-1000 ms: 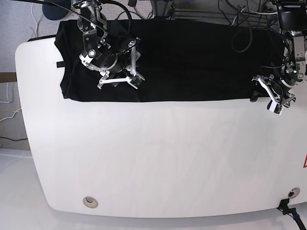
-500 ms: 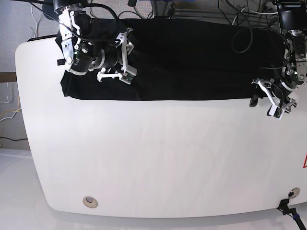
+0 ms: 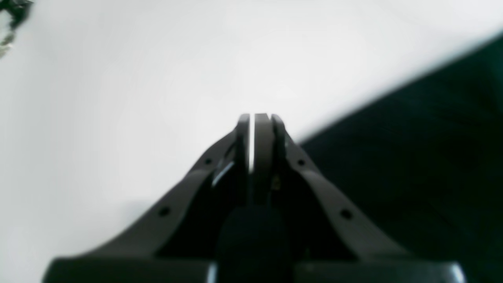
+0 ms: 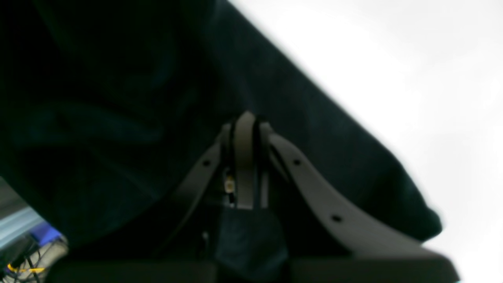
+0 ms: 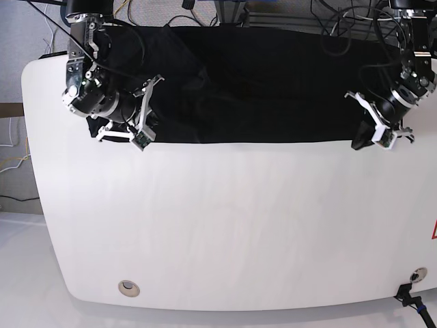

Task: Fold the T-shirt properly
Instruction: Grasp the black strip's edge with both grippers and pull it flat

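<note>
The black T-shirt [image 5: 273, 89] lies spread along the far edge of the white table [image 5: 225, 225]. A crease rises in its left part. My right gripper [image 5: 147, 113] is at the shirt's left end; in the right wrist view the right gripper [image 4: 245, 118] is nearly shut, its tips over the dark T-shirt [image 4: 118, 98], and I see no fabric pinched. My left gripper [image 5: 362, 137] is at the shirt's near right corner. In the left wrist view the left gripper [image 3: 255, 118] is shut over bare table [image 3: 118, 78], the T-shirt [image 3: 412, 177] just to its right.
Black cables [image 5: 341, 34] hang behind the table's far edge. A round metal grommet [image 5: 128, 288] sits near the front left corner and a black plug [image 5: 408, 295] at the front right. The table's rounded left edge [image 5: 31, 171] is close to my right arm.
My right arm swung left and nearer to the shirt's left end, and the fabric there creased. My left gripper shifted slightly up and turned. My left gripper went from open to shut, my right one from open to nearly shut.
</note>
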You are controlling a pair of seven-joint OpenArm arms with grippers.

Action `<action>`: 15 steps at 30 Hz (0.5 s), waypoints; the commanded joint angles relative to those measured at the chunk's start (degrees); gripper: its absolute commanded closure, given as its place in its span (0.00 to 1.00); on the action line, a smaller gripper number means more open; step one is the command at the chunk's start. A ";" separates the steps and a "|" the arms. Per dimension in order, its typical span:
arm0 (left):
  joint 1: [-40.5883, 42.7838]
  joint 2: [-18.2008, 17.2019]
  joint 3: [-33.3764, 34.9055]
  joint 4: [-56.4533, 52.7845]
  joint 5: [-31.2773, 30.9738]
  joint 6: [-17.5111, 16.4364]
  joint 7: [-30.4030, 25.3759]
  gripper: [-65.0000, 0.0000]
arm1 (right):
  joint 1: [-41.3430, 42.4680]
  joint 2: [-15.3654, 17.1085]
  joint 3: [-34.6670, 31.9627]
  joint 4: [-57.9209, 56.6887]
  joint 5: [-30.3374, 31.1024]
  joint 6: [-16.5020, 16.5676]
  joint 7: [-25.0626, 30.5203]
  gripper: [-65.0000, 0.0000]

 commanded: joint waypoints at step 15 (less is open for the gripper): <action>8.74 2.02 1.31 -5.71 -0.74 0.31 -1.44 1.00 | -8.08 -5.31 0.70 -2.75 -11.03 0.03 8.19 1.00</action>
